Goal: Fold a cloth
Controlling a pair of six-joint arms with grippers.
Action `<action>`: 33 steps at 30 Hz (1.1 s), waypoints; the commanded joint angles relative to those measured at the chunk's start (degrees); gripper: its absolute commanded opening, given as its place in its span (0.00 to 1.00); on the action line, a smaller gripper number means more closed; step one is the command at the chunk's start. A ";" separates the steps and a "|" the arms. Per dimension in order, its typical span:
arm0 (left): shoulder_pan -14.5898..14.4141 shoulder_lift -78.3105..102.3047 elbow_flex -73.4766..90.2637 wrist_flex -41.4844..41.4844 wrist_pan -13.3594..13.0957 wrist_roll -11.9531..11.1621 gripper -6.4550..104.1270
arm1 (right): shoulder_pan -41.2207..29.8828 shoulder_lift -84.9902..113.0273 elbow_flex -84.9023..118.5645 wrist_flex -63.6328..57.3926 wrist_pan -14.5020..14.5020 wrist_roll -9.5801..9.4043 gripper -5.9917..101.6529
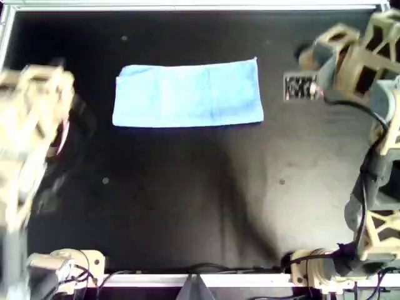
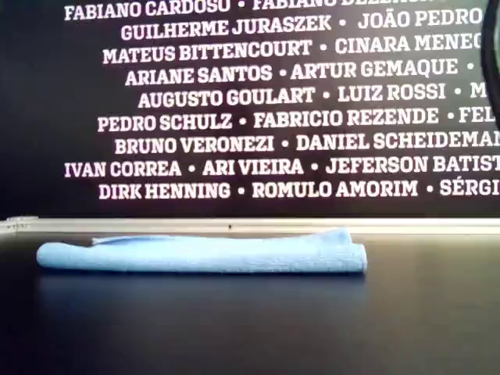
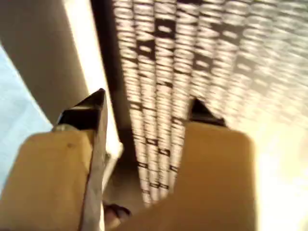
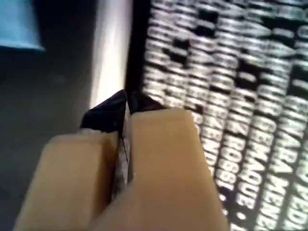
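Observation:
The light blue cloth (image 1: 187,94) lies flat on the black table (image 1: 187,200) as a long rectangle, toward the far side. In the exterior view the cloth (image 2: 203,254) shows stacked layers. My left arm (image 1: 31,119) is blurred at the overhead view's left, apart from the cloth. Its gripper (image 3: 148,98) is open and empty, with a strip of cloth (image 3: 14,110) beside it. My right arm (image 1: 356,62) is raised at the overhead view's right. Its gripper (image 4: 130,100) is shut on nothing, and a cloth corner (image 4: 19,24) shows some way off.
A metal rail (image 1: 187,7) borders the table's far edge, below a dark wall of white names (image 2: 273,117). Both arm bases (image 1: 69,265) (image 1: 319,269) stand at the near edge. A small wired circuit board is mounted on the right arm.

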 commanded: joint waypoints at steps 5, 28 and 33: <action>0.62 29.53 12.04 0.09 0.35 -0.44 0.20 | -3.16 18.19 -1.76 2.55 0.53 6.94 0.07; 0.62 42.71 23.20 2.37 0.79 -0.53 0.06 | -19.34 67.59 66.45 -17.14 0.53 11.69 0.07; 0.62 42.71 33.57 1.23 0.79 -0.53 0.06 | -18.46 76.38 94.04 -44.30 0.44 12.30 0.07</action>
